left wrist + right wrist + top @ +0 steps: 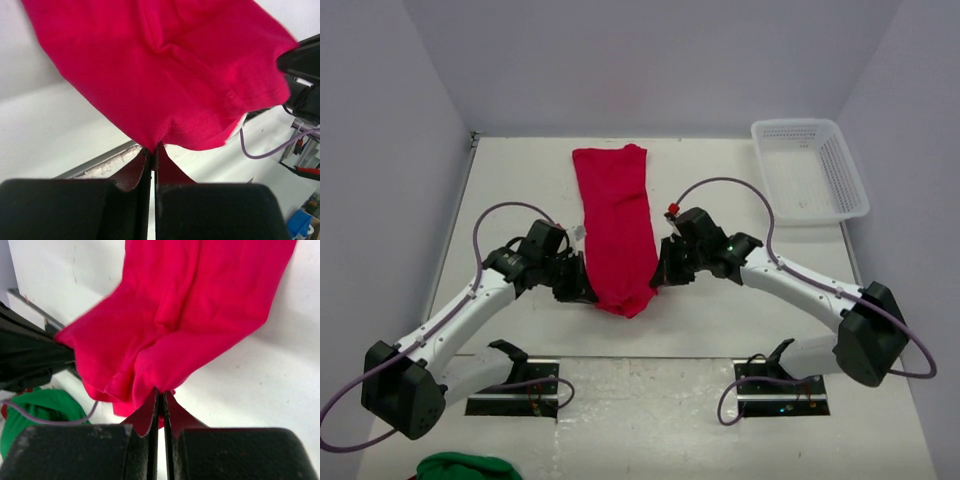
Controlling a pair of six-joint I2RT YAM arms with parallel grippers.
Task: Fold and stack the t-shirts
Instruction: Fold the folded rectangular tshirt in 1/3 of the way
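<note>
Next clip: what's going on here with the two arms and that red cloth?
Both arms are folding a red t-shirt, which lies as a long narrow strip down the middle of the table. The left gripper and the right gripper are each shut on its near end, one on each side. A white mesh basket sits at the far right, and a green cloth lies by the near edge.

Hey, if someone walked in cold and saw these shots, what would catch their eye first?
The bright red t-shirt, folded into a long strip down the middle of the white table, grabs attention first. The left hand and right hand each pinch its near end from either side, jaws shut on the cloth. A white mesh basket sits at the far right corner.
</note>
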